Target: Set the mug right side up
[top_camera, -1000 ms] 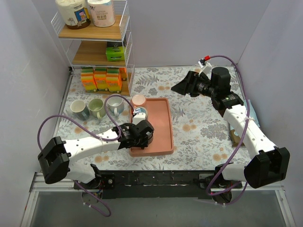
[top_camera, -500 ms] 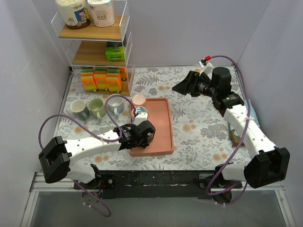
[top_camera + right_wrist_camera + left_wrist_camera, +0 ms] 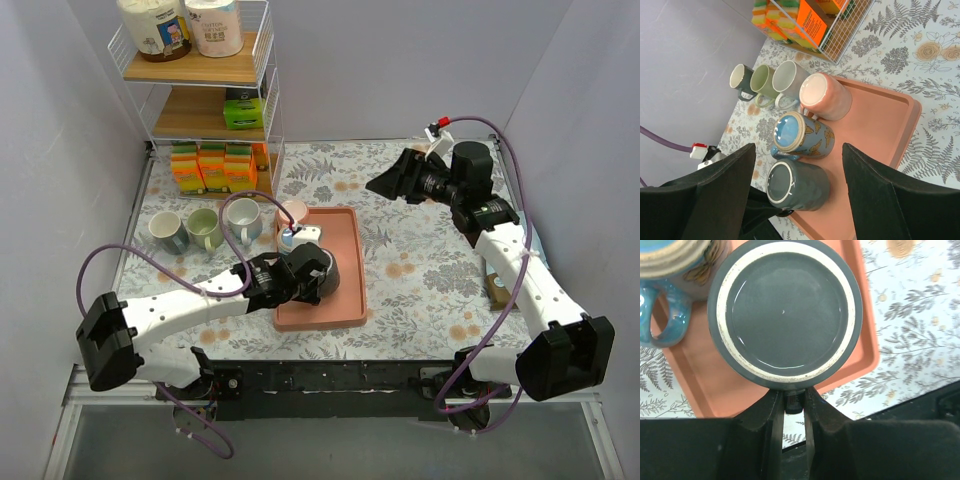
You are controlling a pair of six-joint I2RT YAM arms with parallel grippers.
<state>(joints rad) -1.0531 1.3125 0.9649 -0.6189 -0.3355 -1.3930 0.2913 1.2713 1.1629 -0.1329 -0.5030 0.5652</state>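
One grey mug (image 3: pixel 785 315), base up, handle (image 3: pixel 793 406) in left pincer (image 3: pixel 792 392)

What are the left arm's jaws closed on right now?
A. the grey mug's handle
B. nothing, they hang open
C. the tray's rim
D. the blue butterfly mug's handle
A: the left wrist view shows the left gripper with its jaws pinched on the dark handle of the upside-down grey mug above the pink tray.

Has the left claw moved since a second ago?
Yes: the left claw edged right over the pink tray, now shut on the grey mug.
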